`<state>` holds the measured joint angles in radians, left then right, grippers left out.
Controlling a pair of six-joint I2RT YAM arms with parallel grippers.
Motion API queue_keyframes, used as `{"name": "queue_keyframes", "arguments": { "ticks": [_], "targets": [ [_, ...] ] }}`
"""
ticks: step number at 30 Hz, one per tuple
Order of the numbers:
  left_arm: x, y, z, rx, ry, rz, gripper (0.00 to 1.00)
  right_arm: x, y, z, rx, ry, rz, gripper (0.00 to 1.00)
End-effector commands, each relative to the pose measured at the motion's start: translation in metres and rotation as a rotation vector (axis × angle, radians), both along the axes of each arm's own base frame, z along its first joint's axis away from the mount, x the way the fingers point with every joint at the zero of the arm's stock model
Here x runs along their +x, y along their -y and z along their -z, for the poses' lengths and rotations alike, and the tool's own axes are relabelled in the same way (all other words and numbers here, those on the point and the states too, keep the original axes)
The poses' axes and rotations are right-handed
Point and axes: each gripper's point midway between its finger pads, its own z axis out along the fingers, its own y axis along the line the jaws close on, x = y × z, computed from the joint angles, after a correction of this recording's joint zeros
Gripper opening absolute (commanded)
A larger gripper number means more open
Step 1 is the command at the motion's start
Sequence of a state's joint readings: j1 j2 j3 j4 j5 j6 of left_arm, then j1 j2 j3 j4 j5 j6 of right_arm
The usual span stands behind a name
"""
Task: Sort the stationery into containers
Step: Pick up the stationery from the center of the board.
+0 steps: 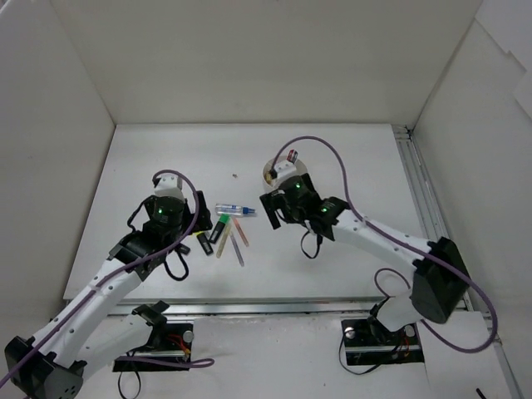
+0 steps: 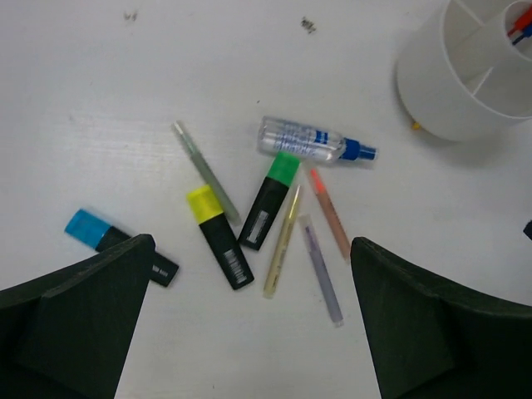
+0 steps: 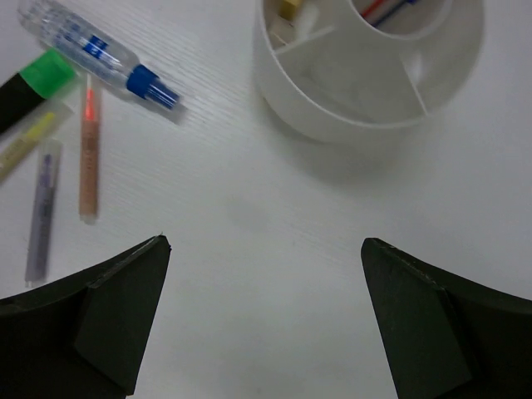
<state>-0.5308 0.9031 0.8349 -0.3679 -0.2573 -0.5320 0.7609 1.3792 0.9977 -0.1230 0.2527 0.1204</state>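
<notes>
Both sets of jaws stand wide open with nothing between them. The left arm (image 1: 158,218) hangs over the loose pile and the right arm (image 1: 303,204) hovers beside the white tub (image 3: 332,108), which sits on the tabletop (image 1: 166,158) just beyond the pile. The tub already holds red and blue pens (image 2: 519,29) in one compartment and something yellow in another.

What is left lies crowded on the tabletop, and that is where I see trouble. The green-capped highlighter (image 2: 268,204) lies right against a thin yellow pen (image 2: 283,245), with the yellow-capped highlighter (image 2: 218,237) just beside it on the other side and a grey-green pen (image 2: 204,170) touching its cap. Jaws closing on any one of these could well drag a neighbour along or pinch two at once. The orange pen (image 2: 331,214) and the purple pen (image 2: 322,270) lie flat and slim, so a grip may slide off them. The clear tube (image 2: 303,140) is round and could roll away if nudged. The blue-capped highlighter (image 2: 108,237) lies apart from the rest and partly hidden behind a left finger, an easy one to miss.

The two arms are near each other, so both reaching for the pile risks a bump. The tub looks light, and a careless right arm could shove it
</notes>
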Motion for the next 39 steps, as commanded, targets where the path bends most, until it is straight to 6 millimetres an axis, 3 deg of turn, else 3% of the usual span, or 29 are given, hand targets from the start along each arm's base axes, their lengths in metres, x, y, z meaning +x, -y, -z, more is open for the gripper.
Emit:
{"name": "queue_keyframes", "arguments": {
  "ticks": [1, 2, 3, 5, 6, 7, 9, 10, 15, 19, 22, 26, 34, 37, 39],
  "targets": [
    [-0.014, -0.029, 0.003, -0.029, -0.020, -0.154, 1.00, 0.027, -0.054, -0.020, 0.036, 0.052, -0.142, 0.98],
    [-0.017, -0.030, 0.005, -0.031, -0.024, -0.158, 1.00, 0.025, -0.069, -0.015, 0.040, 0.034, -0.194, 0.98],
    [-0.020, -0.031, 0.008, -0.030, -0.031, -0.157, 1.00, 0.026, -0.078, 0.003, 0.014, -0.002, -0.217, 0.98],
    [-0.025, -0.034, 0.012, -0.029, -0.038, -0.157, 1.00, 0.025, -0.100, 0.005, -0.009, -0.003, -0.341, 0.98],
    [-0.026, -0.034, 0.013, -0.028, -0.039, -0.155, 1.00, 0.025, -0.107, 0.020, -0.041, -0.027, -0.384, 0.98],
    [-0.027, -0.034, 0.013, -0.024, -0.043, -0.151, 1.00, 0.030, -0.115, 0.017, -0.074, 0.002, -0.442, 0.98],
    [-0.028, -0.033, 0.013, -0.018, -0.046, -0.132, 1.00, 0.033, -0.122, 0.038, -0.141, -0.024, -0.520, 0.98],
    [-0.029, -0.033, 0.012, -0.018, -0.043, -0.129, 1.00, 0.039, -0.128, 0.035, -0.152, -0.007, -0.539, 0.98],
    [-0.029, -0.030, 0.011, -0.020, -0.029, -0.100, 1.00, 0.050, -0.136, 0.063, -0.241, -0.052, -0.646, 0.96],
    [-0.030, -0.031, 0.009, -0.007, -0.023, -0.093, 1.00, 0.061, -0.141, 0.073, -0.244, -0.063, -0.695, 0.94],
    [-0.030, -0.032, 0.006, -0.001, -0.014, -0.089, 1.00, 0.076, -0.133, 0.081, -0.223, -0.087, -0.695, 0.92],
    [-0.026, -0.031, 0.005, 0.020, -0.009, -0.078, 1.00, 0.079, -0.139, 0.096, -0.187, -0.131, -0.742, 0.85],
    [-0.017, -0.030, 0.002, 0.058, -0.016, -0.075, 1.00, 0.080, -0.152, 0.110, -0.178, -0.156, -0.800, 0.81],
    [-0.016, -0.029, 0.004, 0.068, -0.024, -0.073, 1.00, 0.081, -0.152, 0.112, -0.176, -0.163, -0.800, 0.66],
    [-0.015, -0.029, 0.004, 0.071, -0.025, -0.074, 1.00, 0.080, -0.151, 0.111, -0.169, -0.165, -0.806, 0.51]
  ]
}}
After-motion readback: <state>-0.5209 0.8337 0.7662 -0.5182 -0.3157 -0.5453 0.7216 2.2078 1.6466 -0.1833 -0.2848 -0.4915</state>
